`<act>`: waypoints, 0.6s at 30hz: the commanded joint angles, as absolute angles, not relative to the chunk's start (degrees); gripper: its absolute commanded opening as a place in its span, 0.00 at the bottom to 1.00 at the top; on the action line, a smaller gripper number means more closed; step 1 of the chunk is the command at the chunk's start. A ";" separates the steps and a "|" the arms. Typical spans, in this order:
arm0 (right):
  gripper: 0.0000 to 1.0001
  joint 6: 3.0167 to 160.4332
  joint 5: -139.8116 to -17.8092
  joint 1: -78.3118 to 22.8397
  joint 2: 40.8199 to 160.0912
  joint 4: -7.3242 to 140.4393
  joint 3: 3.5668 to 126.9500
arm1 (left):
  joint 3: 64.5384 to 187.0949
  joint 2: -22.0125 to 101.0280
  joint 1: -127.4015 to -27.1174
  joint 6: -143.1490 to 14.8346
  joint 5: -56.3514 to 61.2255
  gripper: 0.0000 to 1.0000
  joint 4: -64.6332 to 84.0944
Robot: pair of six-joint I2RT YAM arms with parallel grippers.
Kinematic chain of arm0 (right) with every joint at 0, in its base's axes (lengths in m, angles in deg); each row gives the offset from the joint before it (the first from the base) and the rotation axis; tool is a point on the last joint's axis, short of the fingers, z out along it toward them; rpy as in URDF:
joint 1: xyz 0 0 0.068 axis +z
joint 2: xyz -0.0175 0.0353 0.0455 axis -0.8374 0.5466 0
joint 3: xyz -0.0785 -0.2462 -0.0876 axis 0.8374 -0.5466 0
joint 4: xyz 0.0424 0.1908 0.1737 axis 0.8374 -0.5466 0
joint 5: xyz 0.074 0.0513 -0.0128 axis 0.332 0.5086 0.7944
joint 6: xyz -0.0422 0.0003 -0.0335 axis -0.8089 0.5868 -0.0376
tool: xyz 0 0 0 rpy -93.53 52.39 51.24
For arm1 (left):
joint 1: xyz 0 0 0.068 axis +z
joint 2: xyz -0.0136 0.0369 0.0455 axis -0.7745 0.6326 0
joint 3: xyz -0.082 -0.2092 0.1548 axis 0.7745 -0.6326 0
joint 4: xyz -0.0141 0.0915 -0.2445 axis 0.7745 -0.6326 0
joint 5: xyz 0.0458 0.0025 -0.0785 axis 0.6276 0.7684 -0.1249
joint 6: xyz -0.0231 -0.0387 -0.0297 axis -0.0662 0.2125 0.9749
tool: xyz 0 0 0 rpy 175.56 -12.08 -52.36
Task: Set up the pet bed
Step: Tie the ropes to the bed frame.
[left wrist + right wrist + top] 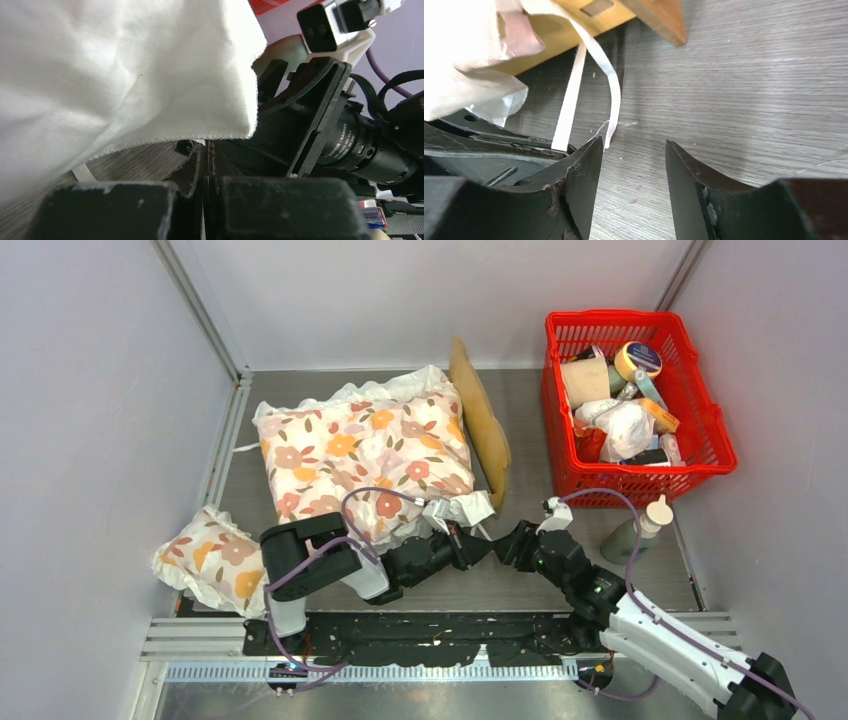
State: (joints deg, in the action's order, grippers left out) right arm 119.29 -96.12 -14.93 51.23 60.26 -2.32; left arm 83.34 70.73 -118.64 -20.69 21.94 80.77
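Observation:
The pet bed is mostly hidden under a large white floral cushion (pixel 360 445). Only its light-wood headboard (pixel 480 425) stands clear at the cushion's right side, and a wooden corner (pixel 659 15) shows in the right wrist view. My left gripper (pixel 480 546) (pixel 209 150) sits at the cushion's near right corner, shut on a thin white ribbon tie (pixel 569 100). White cushion fabric (pixel 125 75) hangs over it. My right gripper (pixel 508 540) (pixel 634 145) faces it tip to tip, open, with bare table between its fingers. A second ribbon end (pixel 611 115) hangs loose by its left finger.
A red plastic basket (pixel 560 455) holding several items stands at the back right. A grey-green bottle (pixel 652 518) with a white cap stands just in front of it. A small floral pillow (pixel 205 560) rests at the near left against the wall.

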 commanded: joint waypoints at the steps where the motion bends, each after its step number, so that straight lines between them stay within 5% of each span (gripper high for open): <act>1: 0.55 119.30 -102.63 -15.08 46.53 54.02 1.36 | 82.87 71.08 -118.99 -22.83 21.17 0.00 85.24; 8: 0.58 108.82 -98.99 -16.91 51.01 61.25 6.97 | 82.01 72.26 -119.03 -23.16 21.03 0.00 85.34; 18: 0.55 105.54 -73.17 -24.87 71.19 76.96 8.67 | 81.25 74.32 -119.06 -27.86 20.04 0.00 90.16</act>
State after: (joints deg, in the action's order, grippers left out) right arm 107.90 -84.54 -23.63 66.68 68.54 7.34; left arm 82.03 74.05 -118.75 -23.75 20.63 84.25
